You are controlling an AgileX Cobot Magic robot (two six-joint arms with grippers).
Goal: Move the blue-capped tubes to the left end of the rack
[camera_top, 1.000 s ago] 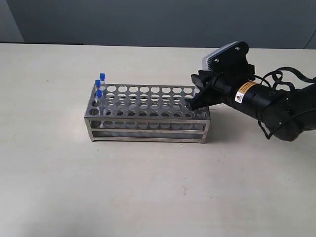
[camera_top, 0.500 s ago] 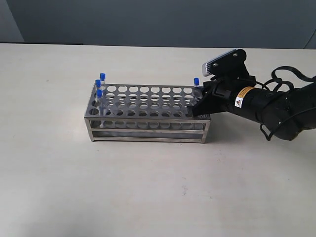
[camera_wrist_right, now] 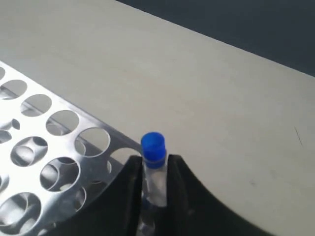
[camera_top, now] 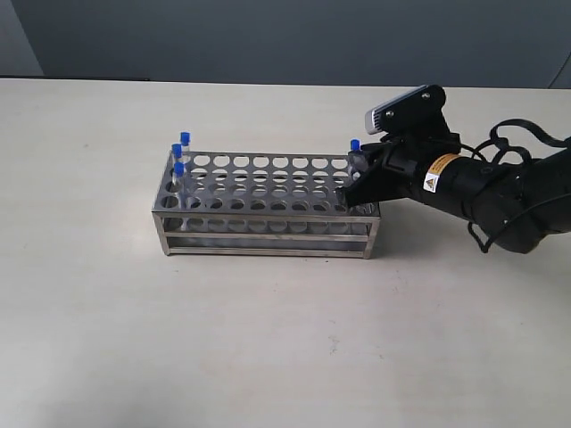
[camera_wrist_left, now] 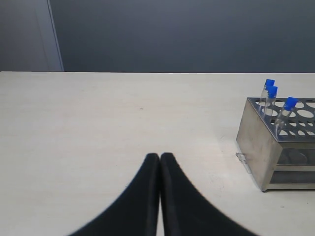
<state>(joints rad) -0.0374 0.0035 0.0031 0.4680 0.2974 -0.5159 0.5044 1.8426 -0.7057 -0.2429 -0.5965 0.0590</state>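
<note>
The silvery rack [camera_top: 268, 201] stands mid-table. Three blue-capped tubes [camera_top: 179, 167] stand in holes at its left end; the left wrist view shows them too [camera_wrist_left: 270, 98] at the rack's near end [camera_wrist_left: 266, 147]. A fourth blue-capped tube [camera_top: 355, 150] sits at the rack's far right corner, and my right gripper [camera_top: 354, 169] is shut on it just below the cap. In the right wrist view the tube [camera_wrist_right: 153, 162] is pinched between both black fingers over the rack plate [camera_wrist_right: 49, 142]. My left gripper [camera_wrist_left: 160, 158] is shut and empty, left of the rack, outside the exterior view.
The rack's remaining holes are empty. Pale tabletop [camera_top: 268, 357] surrounds the rack on all sides. A dark wall [camera_top: 268, 36] runs along the table's far edge. The right arm's black body and cables [camera_top: 508, 192] lie right of the rack.
The right gripper tilted and settled lower at the rack's right corner; the fourth tube's blue cap, hidden a second ago, now shows above the fingers. Nothing else moved.
</note>
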